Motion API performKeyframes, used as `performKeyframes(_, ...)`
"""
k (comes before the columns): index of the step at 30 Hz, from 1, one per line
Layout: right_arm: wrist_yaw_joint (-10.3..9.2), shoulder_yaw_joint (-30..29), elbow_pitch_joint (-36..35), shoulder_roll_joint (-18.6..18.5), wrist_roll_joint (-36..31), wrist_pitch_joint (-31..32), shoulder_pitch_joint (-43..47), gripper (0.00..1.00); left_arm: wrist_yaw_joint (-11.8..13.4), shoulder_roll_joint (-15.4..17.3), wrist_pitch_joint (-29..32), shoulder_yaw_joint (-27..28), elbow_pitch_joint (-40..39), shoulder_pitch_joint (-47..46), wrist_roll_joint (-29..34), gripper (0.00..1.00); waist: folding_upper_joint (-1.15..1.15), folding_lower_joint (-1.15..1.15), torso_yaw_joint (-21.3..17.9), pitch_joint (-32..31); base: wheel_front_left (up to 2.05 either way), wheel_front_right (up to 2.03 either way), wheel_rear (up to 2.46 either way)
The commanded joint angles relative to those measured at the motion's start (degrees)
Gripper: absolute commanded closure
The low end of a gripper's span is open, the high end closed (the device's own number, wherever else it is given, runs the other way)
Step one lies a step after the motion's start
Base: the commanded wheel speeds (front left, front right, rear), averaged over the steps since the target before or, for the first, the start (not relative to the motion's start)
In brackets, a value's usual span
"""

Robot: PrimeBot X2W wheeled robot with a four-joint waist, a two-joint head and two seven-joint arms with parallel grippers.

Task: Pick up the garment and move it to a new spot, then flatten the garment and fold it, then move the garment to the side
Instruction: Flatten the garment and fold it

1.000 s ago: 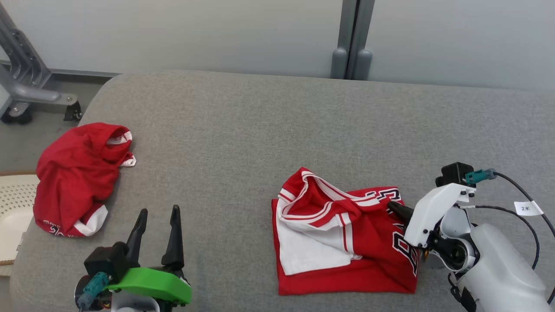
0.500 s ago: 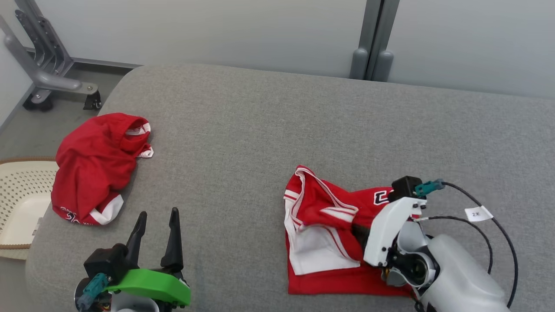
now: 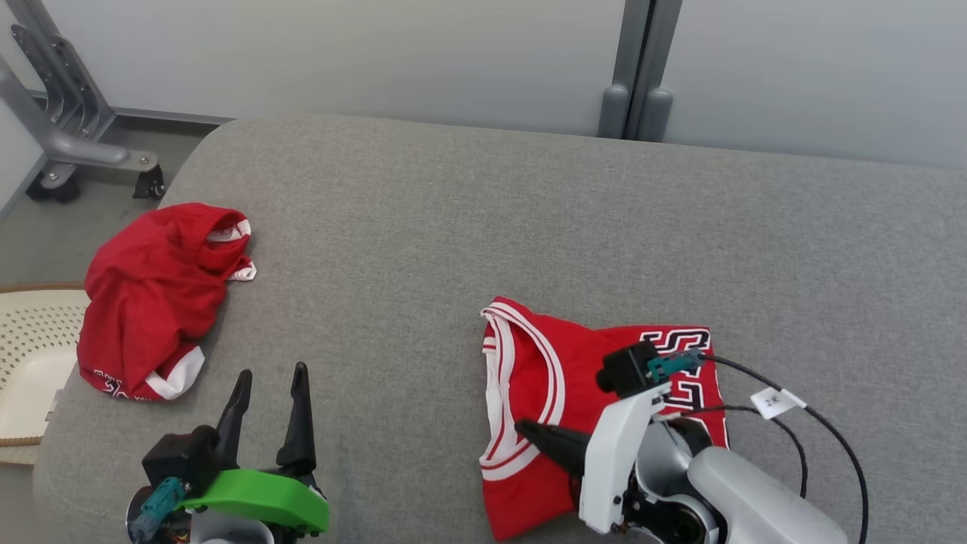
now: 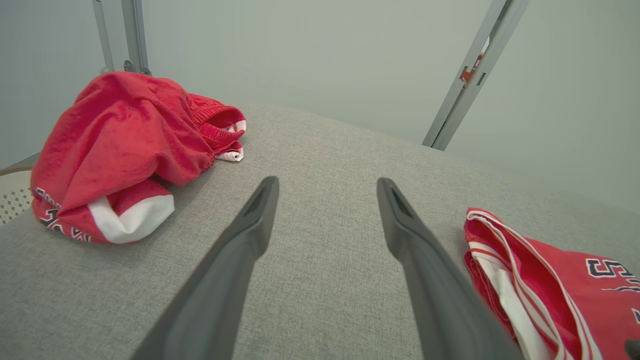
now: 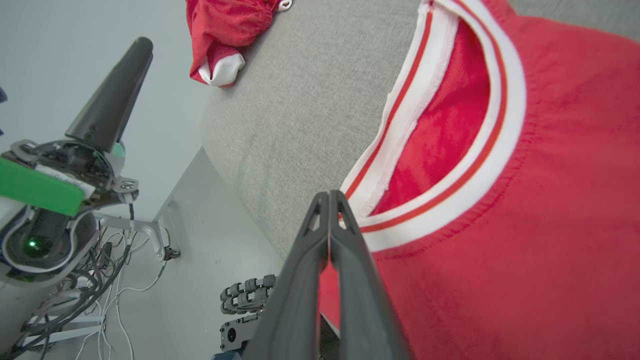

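Observation:
The garment is a red jersey with white-and-red trim and black letters, lying mostly flat on the grey cushioned surface. My right gripper is shut, its fingers pressed together and lying low over the jersey's near left part. In the right wrist view the right gripper has its tips at the white trim of the jersey, with no cloth visibly pinched. My left gripper stands open and empty near the front edge, apart from the jersey; the left wrist view shows its jaws spread wide.
A second red garment lies crumpled at the surface's left edge. Beside it, off the edge, stands a cream perforated basket. A grey metal stand is on the floor at the far left. A wall runs behind the surface.
My right gripper has swept from the jersey's right side across to its near left. The bunched top layer with its white inside now lies spread flat. The head camera shifted a little.

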Motion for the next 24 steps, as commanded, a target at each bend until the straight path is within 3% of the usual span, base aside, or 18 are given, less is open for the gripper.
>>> performKeyframes(1, 0.02, 0.1, -1.3, -1.0, 0.7, -2.8, -1.2, 1.00, -0.2, 0.1, -0.2, 0.3, -0.4, -0.2, 0.2, 0.00, 0.00, 0.00, -0.6, -0.2, 0.00, 0.00, 0.00)
performKeyframes(6, 0.01, -0.1, -4.1, -5.2, 1.3, -13.3, -2.9, 1.00, -0.2, 0.2, -0.2, 1.0, -1.2, -0.1, 0.9, 0.00, 0.00, 0.00, -2.1, -0.7, 0.00, 0.00, 0.00)
performKeyframes(8, 0.02, -0.9, -4.1, -6.7, 0.8, -16.8, -3.5, 0.55, -0.2, 0.2, -0.2, 1.1, -1.7, -0.1, 1.1, 0.00, 0.00, 0.00, -2.7, -0.9, 0.00, 0.00, 0.00)
performKeyframes(9, 0.02, -1.2, -4.1, -7.2, 0.7, -18.1, -3.5, 0.00, -0.2, 0.2, -0.2, 1.1, -1.9, -0.1, 1.2, 0.00, 0.00, 0.00, -3.0, -1.1, 0.00, 0.00, 0.00)
performKeyframes(19, 0.01, -8.2, -3.2, -12.1, -3.1, -29.1, -4.0, 0.00, -0.2, 0.6, -0.2, 2.7, -3.3, 0.5, 1.8, 0.00, 0.00, 0.00, -7.8, -2.2, 0.00, 0.00, 0.00)
performKeyframes(24, 0.01, -13.3, -1.4, -12.0, -5.8, -32.3, -2.6, 0.00, -0.2, 0.7, -0.2, 3.9, -5.1, 0.2, 1.9, 0.00, 0.00, 0.00, -10.6, -2.0, 0.00, 0.00, 0.00)
